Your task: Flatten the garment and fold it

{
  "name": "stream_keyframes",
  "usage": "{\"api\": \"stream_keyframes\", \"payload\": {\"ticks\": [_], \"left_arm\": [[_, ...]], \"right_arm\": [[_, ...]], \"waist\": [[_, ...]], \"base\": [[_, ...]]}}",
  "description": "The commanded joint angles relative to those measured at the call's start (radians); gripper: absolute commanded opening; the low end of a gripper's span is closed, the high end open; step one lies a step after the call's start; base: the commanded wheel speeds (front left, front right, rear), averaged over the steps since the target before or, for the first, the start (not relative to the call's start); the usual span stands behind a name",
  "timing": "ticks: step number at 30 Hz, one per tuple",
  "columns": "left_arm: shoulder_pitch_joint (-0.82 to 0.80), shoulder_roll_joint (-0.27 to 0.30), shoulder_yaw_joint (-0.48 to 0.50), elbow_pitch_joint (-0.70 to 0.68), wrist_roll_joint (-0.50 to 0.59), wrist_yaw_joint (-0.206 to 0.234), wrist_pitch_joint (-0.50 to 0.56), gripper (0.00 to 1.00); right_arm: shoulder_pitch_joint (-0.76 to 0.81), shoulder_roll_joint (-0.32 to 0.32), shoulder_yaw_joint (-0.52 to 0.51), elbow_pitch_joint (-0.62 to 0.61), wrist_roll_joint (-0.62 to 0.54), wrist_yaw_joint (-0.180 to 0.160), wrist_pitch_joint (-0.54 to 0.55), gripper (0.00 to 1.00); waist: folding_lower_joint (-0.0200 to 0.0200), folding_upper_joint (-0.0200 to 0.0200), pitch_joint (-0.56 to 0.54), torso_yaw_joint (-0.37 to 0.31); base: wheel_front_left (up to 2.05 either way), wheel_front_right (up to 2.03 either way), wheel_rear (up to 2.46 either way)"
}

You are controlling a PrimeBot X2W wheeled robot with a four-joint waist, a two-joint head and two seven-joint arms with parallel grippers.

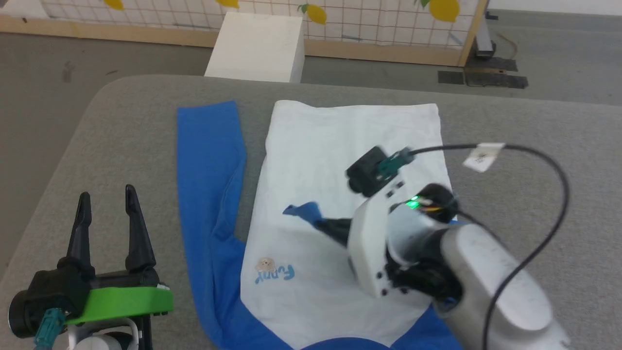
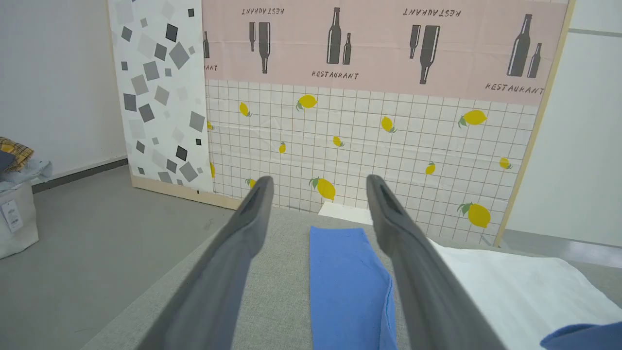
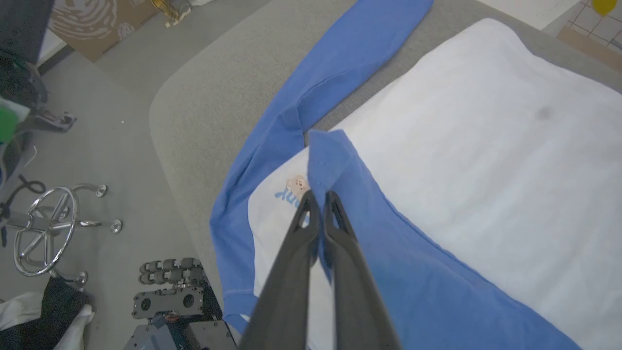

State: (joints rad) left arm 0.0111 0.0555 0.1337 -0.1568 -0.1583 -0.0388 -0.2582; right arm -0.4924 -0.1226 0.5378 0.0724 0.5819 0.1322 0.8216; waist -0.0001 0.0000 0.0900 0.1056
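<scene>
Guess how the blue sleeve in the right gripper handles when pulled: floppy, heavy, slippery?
Probably floppy: the sleeve drapes from the right gripper in a soft fold. Likely light: a fingertip pinch holds it up. The shirt may bunch on the grey surface if dragged.

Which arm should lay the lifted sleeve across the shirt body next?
Right. The right claw is shut on the blue sleeve at its cuff, above the white body of the garment. The left claw is open and empty, beside the other sleeve.
</scene>
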Motion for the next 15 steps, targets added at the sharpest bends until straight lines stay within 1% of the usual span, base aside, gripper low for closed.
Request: {"api": "stream_keyframes", "payload": {"ticks": [1, 3, 6, 8, 10, 13, 15], "left_arm": [[0.001, -0.003, -0.002, 0.003, -0.002, -0.002, -0.004, 1.00], [-0.002, -0.003, -0.005, 0.005, -0.004, -0.002, -0.004, 1.00], [-0.006, -0.004, -0.013, 0.008, -0.007, -0.001, -0.004, 1.00], [-0.010, -0.004, -0.019, 0.011, -0.009, 0.000, -0.004, 1.00], [-0.015, -0.004, -0.027, 0.016, -0.011, 0.000, -0.004, 1.00], [-0.022, -0.004, -0.036, 0.023, -0.014, 0.002, -0.004, 1.00], [-0.025, -0.005, -0.039, 0.027, -0.016, 0.004, -0.004, 1.00]], "right_arm": [[-0.013, 0.022, 0.022, 0.039, -0.004, -0.002, -0.039, 0.00], [-0.019, 0.046, 0.050, 0.100, -0.004, -0.002, -0.085, 0.00], [-0.038, 0.066, 0.094, 0.185, -0.001, -0.002, -0.148, 0.00], [-0.050, 0.071, 0.123, 0.241, 0.010, -0.002, -0.191, 0.00], [-0.059, 0.072, 0.166, 0.279, 0.049, -0.002, -0.225, 0.00], [-0.073, 0.072, 0.227, 0.340, 0.094, -0.002, -0.259, 0.00], [-0.079, 0.072, 0.275, 0.375, 0.116, -0.002, -0.264, 0.00]], "waist": [[0.0001, 0.0000, 0.012, 0.023], [0.0001, 0.0000, 0.021, 0.036], [0.0001, 0.0000, 0.037, 0.054], [0.0001, 0.0000, 0.046, 0.066], [0.0001, 0.0000, 0.055, 0.080], [0.0001, 0.0000, 0.065, 0.095], [0.0001, 0.0000, 0.069, 0.099]], "base": [[0.00, 0.00, 0.00], [0.00, 0.00, 0.00], [0.00, 0.00, 0.00], [0.00, 0.00, 0.00], [0.00, 0.00, 0.00], [0.00, 0.00, 0.00], [0.00, 0.00, 0.00]]}}
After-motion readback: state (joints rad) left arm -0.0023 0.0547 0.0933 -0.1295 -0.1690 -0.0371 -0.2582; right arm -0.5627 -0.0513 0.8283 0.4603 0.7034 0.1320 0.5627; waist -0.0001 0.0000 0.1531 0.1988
